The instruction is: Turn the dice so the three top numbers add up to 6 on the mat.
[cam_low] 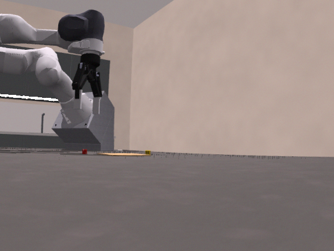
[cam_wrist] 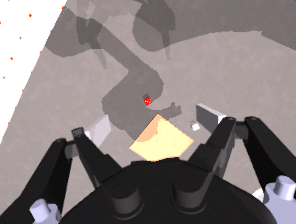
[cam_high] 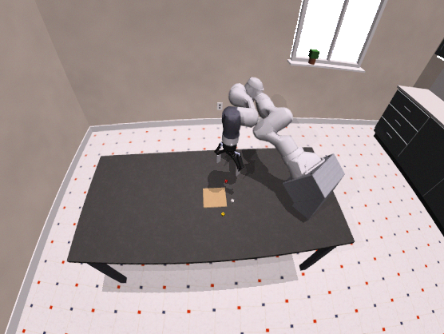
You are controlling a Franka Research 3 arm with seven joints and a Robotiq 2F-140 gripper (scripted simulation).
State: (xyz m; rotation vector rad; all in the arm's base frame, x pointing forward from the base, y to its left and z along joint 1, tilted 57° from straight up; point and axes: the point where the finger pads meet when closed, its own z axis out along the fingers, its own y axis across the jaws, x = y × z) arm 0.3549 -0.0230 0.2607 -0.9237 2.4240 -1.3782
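Note:
The tan mat (cam_high: 212, 200) (cam_low: 120, 154) (cam_wrist: 167, 144) lies flat on the table. A red die (cam_high: 226, 181) (cam_low: 85, 151) (cam_wrist: 147, 101) lies off the mat, just behind its back edge in the top view. A white die (cam_high: 232, 200) (cam_wrist: 195, 127) lies off the mat, to its right in the top view. A yellow die (cam_high: 223, 214) (cam_low: 148, 152) lies off the mat's front edge; it is out of the wrist view. The top numbers are too small to read. My gripper (cam_high: 228, 165) (cam_low: 87, 106) (cam_wrist: 152, 117) is open and empty, high above the table, behind the mat in the top view.
The dark table (cam_high: 148, 224) carries the mat and dice. The arm's grey slanted base (cam_high: 313, 192) stands at the table's right end. The table's back edge runs below the arm in the top view. Arm shadows fall across the red die's area and part of the mat.

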